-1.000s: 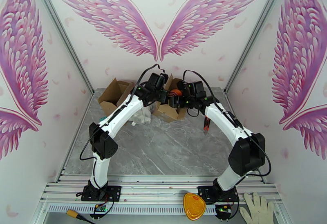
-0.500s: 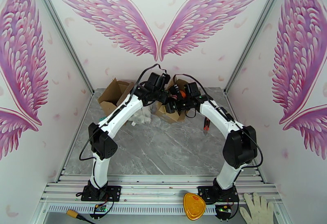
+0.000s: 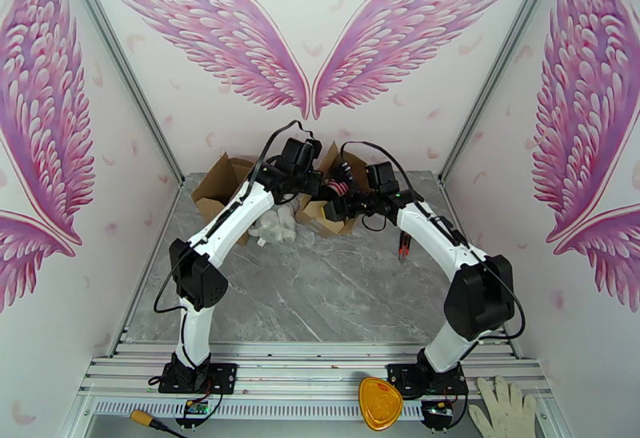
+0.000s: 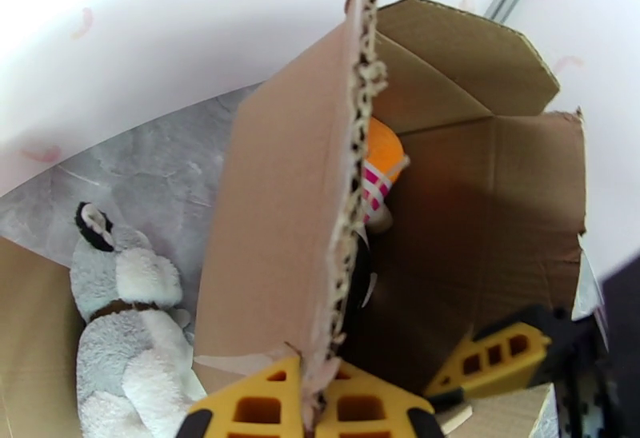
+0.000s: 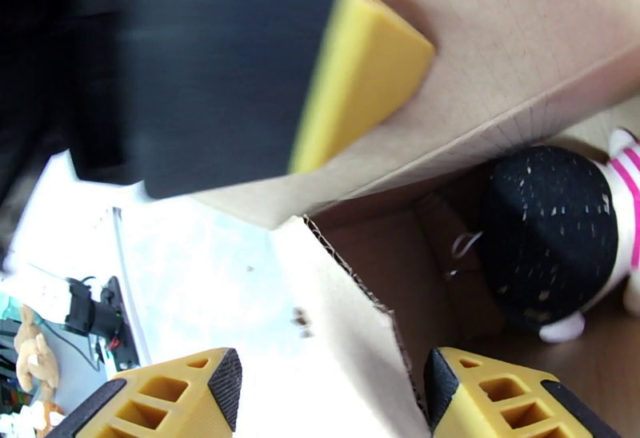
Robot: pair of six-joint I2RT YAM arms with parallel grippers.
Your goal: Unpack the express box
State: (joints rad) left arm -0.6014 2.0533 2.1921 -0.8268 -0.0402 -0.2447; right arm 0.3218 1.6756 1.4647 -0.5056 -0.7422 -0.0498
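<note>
Box: an open cardboard box (image 3: 332, 212) sits at upper centre of the top view, on the far part of the grey table (image 3: 336, 288), between both wrists.
Second box: another open carton (image 3: 226, 184) stands to its left – two boxes in all.
Left gripper: its yellow fingers (image 4: 312, 408) at the bottom edge of the left wrist view are pressed together on the box's torn flap (image 4: 348, 192), which rises edge-on up the middle of the frame. Likely purpose – to hold the flap back and steady the box while the other arm reaches in.
Right gripper: spread (image 5: 328, 400), one finger at lower left and one at lower right of the right wrist view, straddling a corner of the box wall and pinching nothing. It seems aimed into the opening.
Toy inside: a plush (image 5: 560, 248) with a black speckled part and pink-and-white stripes lies in the box at the right of the right wrist view; the left wrist view shows orange and pink check (image 4: 380, 160) of what is probably the same toy. One toy counted inside; others may be hidden.
Toy outside: one grey-and-white plush (image 4: 128, 320) lies on the table at lower left of the left wrist view, between the two boxes.
Stage: judged partly done, since the inner toy is not yet out.
</note>
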